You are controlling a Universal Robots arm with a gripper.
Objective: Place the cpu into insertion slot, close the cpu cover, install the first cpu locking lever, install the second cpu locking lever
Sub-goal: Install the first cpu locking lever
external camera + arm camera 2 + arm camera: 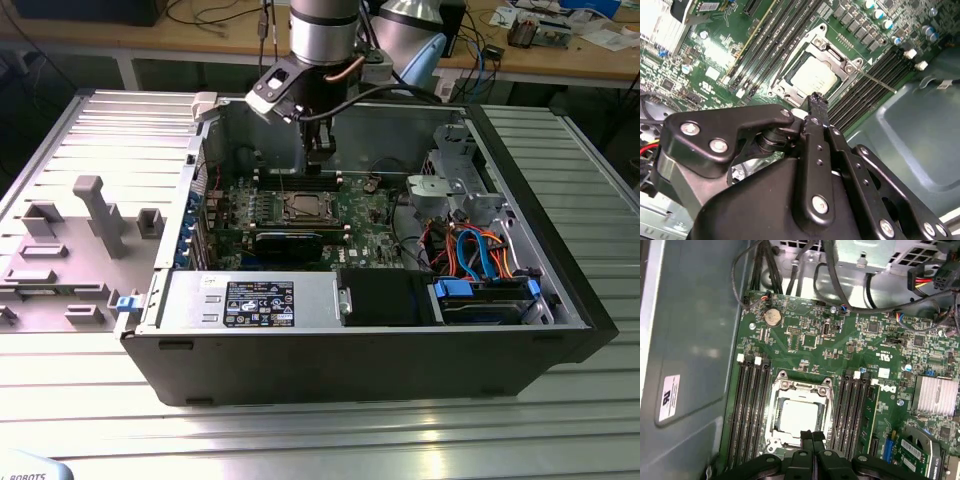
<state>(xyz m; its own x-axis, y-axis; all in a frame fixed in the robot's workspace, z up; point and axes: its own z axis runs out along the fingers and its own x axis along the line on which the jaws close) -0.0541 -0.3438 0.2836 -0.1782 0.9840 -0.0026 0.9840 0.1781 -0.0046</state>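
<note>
The cpu lies flat in the insertion slot on the green board, its dull silver top showing through the window of the cpu cover, which is down over it. In the second wrist view the cpu sits inside the cover frame, and a thin metal lever rod sticks out from the socket corner over the memory slots. My gripper hangs just above the socket's edge, shut with nothing between its fingers. The exterior view has the gripper above the board, behind the cpu.
The board lies inside an open computer case. Black memory slots flank the socket on both sides. Cables and a drive cage are on the exterior view's right; a power supply is at the front. Grey fixtures stand on the table.
</note>
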